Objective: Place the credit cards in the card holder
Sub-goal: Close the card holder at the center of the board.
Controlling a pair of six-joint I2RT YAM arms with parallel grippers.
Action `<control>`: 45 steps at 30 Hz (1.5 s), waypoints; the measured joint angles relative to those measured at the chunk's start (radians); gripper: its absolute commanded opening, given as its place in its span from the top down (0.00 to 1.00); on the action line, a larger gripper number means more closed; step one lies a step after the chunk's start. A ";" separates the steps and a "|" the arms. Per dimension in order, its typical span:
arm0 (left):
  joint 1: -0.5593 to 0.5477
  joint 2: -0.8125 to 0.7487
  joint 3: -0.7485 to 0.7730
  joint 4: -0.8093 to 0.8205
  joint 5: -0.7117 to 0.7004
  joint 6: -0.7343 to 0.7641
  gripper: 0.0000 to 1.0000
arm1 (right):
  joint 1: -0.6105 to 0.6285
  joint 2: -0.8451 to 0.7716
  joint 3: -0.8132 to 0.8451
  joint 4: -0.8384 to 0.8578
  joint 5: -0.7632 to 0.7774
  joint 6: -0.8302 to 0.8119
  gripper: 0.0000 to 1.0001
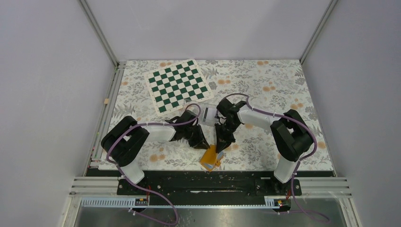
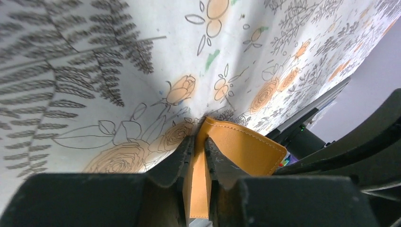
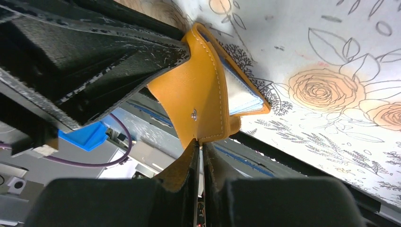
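The orange card holder [image 1: 210,158] hangs half open near the table's front edge, between the two arms. My left gripper [image 2: 199,142] is shut on one orange leaf of the card holder [image 2: 246,146]. My right gripper [image 3: 199,144] is shut on the lower edge of the card holder [image 3: 189,90], by its snap tab. Between the leaves shows a white and light blue layer [image 3: 241,97]; whether that is credit cards or lining I cannot tell. In the top view the left gripper [image 1: 202,143] and the right gripper [image 1: 221,144] meet just above the holder.
A green and white chessboard [image 1: 178,86] lies at the back left. A clear plastic box [image 1: 207,114] stands behind the grippers. The black front rail [image 1: 208,182] runs just in front of the holder. The left arm's dark body [image 3: 85,56] fills the right wrist view's upper left.
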 measured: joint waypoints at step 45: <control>-0.019 -0.062 -0.076 0.027 0.040 0.022 0.66 | -0.032 -0.035 -0.164 0.234 -0.118 -0.070 0.47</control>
